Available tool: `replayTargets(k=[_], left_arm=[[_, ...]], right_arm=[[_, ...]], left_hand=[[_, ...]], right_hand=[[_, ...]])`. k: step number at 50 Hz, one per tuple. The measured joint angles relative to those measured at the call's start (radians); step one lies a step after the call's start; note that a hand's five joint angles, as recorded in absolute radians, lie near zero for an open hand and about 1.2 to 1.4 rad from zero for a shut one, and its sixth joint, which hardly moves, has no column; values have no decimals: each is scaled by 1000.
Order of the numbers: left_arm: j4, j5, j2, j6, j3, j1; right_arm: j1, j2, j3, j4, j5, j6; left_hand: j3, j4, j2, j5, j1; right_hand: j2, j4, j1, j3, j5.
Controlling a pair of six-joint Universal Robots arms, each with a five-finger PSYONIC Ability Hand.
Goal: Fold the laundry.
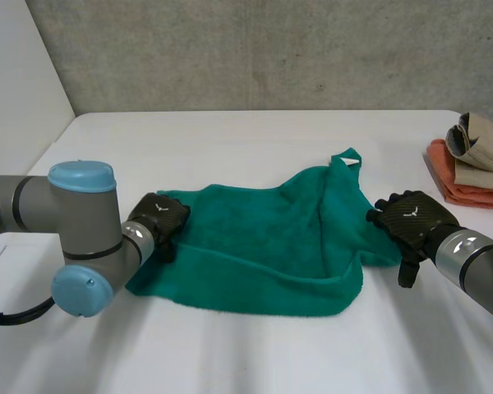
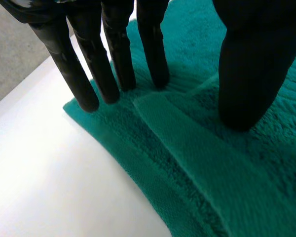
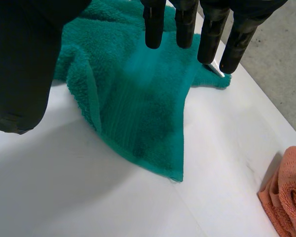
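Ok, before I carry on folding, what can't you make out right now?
- Head view: the left hand covers part of the green towel's left edge, so that part is hidden.
- Head view: the folded cloth stack is cut off by the picture's edge.
- Right wrist view: whether the right hand's fingertips touch the towel or hover cannot be told; they partly hide its white tag.
- Left wrist view: the folded-over strip hides the layers beneath.

This looks like a robotics lab or test cell, not a home. A bare white surface (image 1: 255,135) stands against a raw concrete wall (image 1: 271,49). A plain white panel (image 1: 16,90) closes one side. Grey robot arms (image 1: 74,217) with light-blue caps reach over it, near some folded cloths (image 1: 476,164).
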Motion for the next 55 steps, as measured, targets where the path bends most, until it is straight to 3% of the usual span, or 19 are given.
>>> replayTargets(k=[2, 6, 9, 17, 27, 38, 48, 55], left_arm=[[1, -5, -5, 0, 1, 0], [2, -24, -8, 1, -4, -1], [4, -37, -1, 4, -10, -4], [8, -61, 81, 7, -48, -14], [72, -58, 327, 5, -155, -15], [93, -51, 365, 6, -222, -14], [99, -41, 378, 5, -243, -18], [99, -40, 424, -2, -243, -25]], right_arm=[[-4, 2, 3, -9, 0, 0], [-10, 8, -1, -17, 0, 1], [-17, 11, -8, -18, 1, 1], [-49, 13, -36, -13, 0, 11], [-68, 13, -69, -3, 3, 19], [-69, 14, -59, 8, -2, 20], [-75, 56, -88, 117, -64, 112], [-75, 132, -108, 114, -150, 276]], left_hand=[[69, 67, 67, 60, 71], [442, 447, 425, 380, 428], [500, 510, 495, 441, 441], [507, 514, 505, 441, 441], [508, 514, 511, 441, 441], [509, 515, 512, 441, 441], [512, 515, 513, 441, 441], [512, 515, 513, 441, 441]], right_hand=[[0, 0, 0, 0, 0], [0, 0, 0, 0, 0], [0, 0, 0, 0, 0], [0, 0, 0, 0, 0], [0, 0, 0, 0, 0], [0, 0, 0, 0, 0], [0, 0, 0, 0, 0], [0, 0, 0, 0, 0]])
